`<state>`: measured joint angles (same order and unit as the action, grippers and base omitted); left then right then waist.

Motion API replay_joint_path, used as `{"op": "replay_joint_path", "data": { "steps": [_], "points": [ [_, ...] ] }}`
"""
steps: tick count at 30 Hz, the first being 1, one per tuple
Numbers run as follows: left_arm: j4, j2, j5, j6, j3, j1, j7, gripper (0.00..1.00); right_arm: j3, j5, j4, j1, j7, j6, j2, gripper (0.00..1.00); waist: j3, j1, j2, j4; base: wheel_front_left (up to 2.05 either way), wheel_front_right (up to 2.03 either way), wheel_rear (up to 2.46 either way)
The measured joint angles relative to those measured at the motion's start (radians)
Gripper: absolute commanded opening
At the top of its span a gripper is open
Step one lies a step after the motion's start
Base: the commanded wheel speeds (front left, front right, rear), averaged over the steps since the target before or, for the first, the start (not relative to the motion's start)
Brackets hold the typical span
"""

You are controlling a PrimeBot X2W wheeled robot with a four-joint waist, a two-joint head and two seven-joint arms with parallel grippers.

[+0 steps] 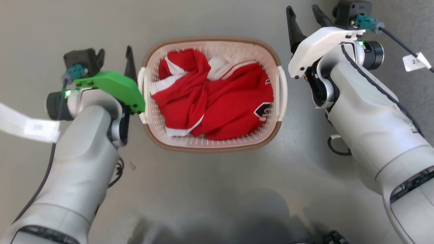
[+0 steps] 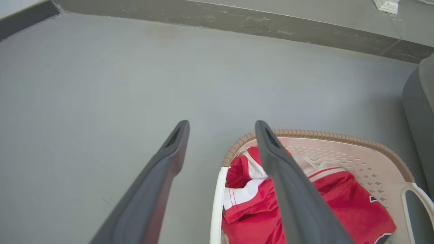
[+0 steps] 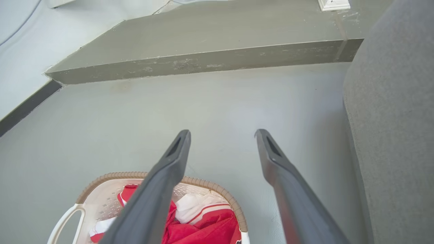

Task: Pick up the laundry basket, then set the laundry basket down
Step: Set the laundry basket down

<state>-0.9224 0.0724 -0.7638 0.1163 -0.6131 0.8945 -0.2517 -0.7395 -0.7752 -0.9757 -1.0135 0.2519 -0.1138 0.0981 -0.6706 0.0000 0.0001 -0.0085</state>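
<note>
left end effector (image 1: 115,51) (image 2: 221,123): two long dark fingers spread wide, nothing held between them; inner finger (image 2: 291,189) lies just beside the basket's left handle (image 1: 141,91) and crosses over that rim in the left wrist view; contact cannot be told. left arm: pale forearm rising from the lower left of the head view, green wrist cover, fingers pointing away from the robot along the basket's left end. right end effector (image 1: 301,7) (image 3: 222,132): fingers spread wide, nothing held, touching nothing; it sits out past the basket's far right corner, apart from the right handle (image 1: 282,91). right arm: pale forearm rising from the lower right, white wrist cover, reaching further forward than the left. laundry basket (image 1: 210,39) (image 2: 322,135) (image 3: 101,178): cream perforated walls, brown woven-look rim, resting upright on the grey floor (image 1: 203,189) between the two arms, mouth upward; long axis runs left to right across the head view, one white handle at each short end facing an arm. it stands short of the raised step (image 3: 203,62) along the floor's far edge. contents: crumpled red and white garment (image 1: 230,108) (image 2: 339,200) (image 3: 203,230), covering most of the basket's inside.
</note>
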Motion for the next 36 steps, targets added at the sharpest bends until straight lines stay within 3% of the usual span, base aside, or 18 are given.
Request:
{"op": "replay_joint_path", "data": {
  "steps": [8,24,36],
  "points": [
    [0.161,0.036,0.119,0.0,0.072,-0.068,0.0,1.0,0.063,0.097,0.118,0.078,0.0,-0.002,0.025,1.0,0.093,0.0,0.0,-0.006,0.0,0.0,0.0],
    [0.444,0.03,0.299,0.0,0.255,-0.349,0.0,1.0,0.213,0.211,0.36,0.354,0.002,-0.01,0.031,1.0,0.288,0.0,0.0,0.003,0.0,0.0,0.0],
    [0.585,0.025,0.376,0.007,0.356,-0.585,0.0,1.0,0.261,0.284,0.486,0.572,0.002,-0.011,0.028,1.0,0.43,0.0,0.0,0.004,0.0,0.0,0.0]
  ]
}}
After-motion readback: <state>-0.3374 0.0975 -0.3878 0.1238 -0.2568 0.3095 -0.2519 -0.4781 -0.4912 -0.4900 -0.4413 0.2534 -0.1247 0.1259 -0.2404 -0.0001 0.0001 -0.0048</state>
